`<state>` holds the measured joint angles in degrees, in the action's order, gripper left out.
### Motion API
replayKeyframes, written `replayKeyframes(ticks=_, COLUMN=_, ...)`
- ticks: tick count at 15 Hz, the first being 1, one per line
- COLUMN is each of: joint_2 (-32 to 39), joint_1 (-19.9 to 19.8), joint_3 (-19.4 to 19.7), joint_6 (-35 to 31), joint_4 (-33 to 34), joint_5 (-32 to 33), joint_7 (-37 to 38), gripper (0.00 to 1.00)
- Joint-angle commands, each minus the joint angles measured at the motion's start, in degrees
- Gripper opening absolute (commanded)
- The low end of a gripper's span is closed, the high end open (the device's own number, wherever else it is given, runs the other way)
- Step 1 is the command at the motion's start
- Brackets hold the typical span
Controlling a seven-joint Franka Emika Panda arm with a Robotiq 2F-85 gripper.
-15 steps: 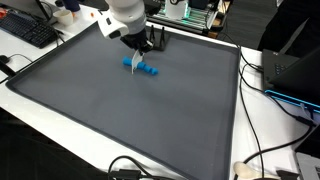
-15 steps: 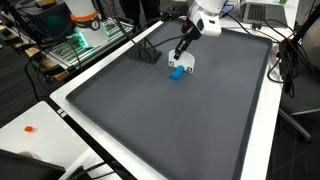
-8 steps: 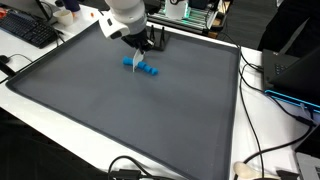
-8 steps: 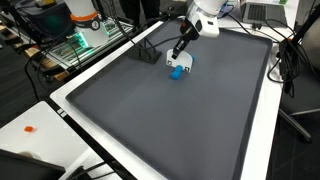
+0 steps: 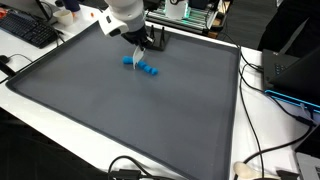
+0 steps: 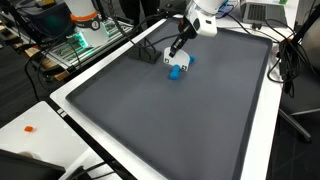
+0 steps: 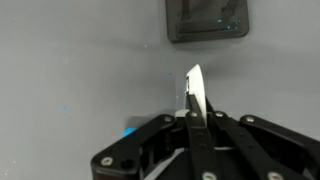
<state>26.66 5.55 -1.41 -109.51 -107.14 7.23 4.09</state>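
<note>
My gripper [image 7: 193,116] is shut on a thin white flat piece [image 7: 195,90] that sticks out past the fingertips. In both exterior views the gripper [image 5: 138,47] [image 6: 177,48] hangs just above the grey mat, with the white piece [image 5: 137,59] [image 6: 170,58] pointing down. A small blue object [image 5: 146,68] [image 6: 177,69] lies on the mat right beside the piece; in the wrist view only a blue corner [image 7: 130,130] shows by the left finger link. A black holder [image 7: 207,20] [image 6: 148,52] stands a short way beyond.
The grey mat [image 5: 120,120] [image 6: 170,130] has a dark border. A keyboard [image 5: 28,28] lies at the back corner, and cables [image 5: 262,90] run along one side. Electronics racks [image 6: 85,35] stand behind the mat edge.
The gripper has carried the white piece a little away from the blue object toward the black holder. The blue object stays in place.
</note>
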Motion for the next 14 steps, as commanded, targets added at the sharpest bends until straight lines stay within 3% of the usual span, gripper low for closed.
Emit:
replayKeyframes(ticks=1, joint_2=-2.4, joint_1=-0.9, joint_3=-0.2, joint_6=0.7, joint_4=-1.3, joint_5=-1.1, joint_7=-0.9, gripper=0.01)
replayKeyframes(ticks=14, joint_2=-5.3, joint_1=-2.2, joint_3=0.4, joint_6=-4.9, joint_4=-1.7, joint_5=-0.6, joint_7=0.1, gripper=0.01)
